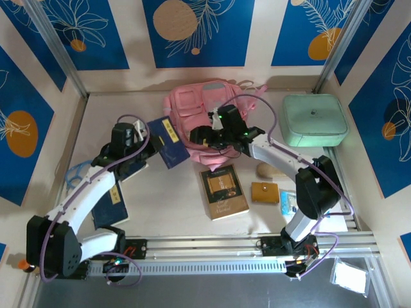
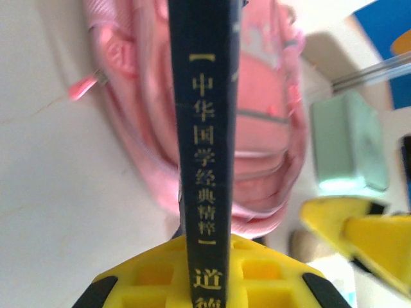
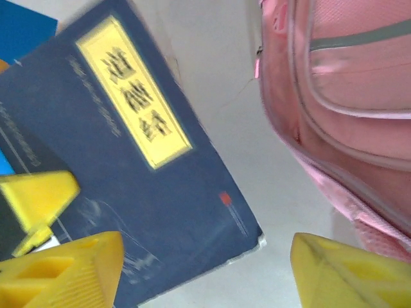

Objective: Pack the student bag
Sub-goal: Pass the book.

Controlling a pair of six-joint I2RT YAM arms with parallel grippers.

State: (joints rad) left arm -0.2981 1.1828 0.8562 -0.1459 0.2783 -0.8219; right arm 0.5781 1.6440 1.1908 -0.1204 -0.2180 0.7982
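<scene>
Bag (image 1: 204, 108) at far middle of surface. Left tool (image 2: 205, 263) clamped on book (image 1: 168, 142); right tool (image 3: 205, 269) apart beside bag. Best: right holds the opening wide, book enters edge-on.

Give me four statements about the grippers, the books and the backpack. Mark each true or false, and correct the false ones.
1. The left gripper is clamped on the spine of a dark blue book. True.
2. The right gripper is holding the brown book. False: its jaws are open with nothing between them, and the brown book lies flat on the table.
3. In the top view, the mint-green case sits to the right of the pink backpack. True.
4. The dark blue book is inside the pink backpack. False: it is held outside the backpack, at its left side in the top view.
</scene>
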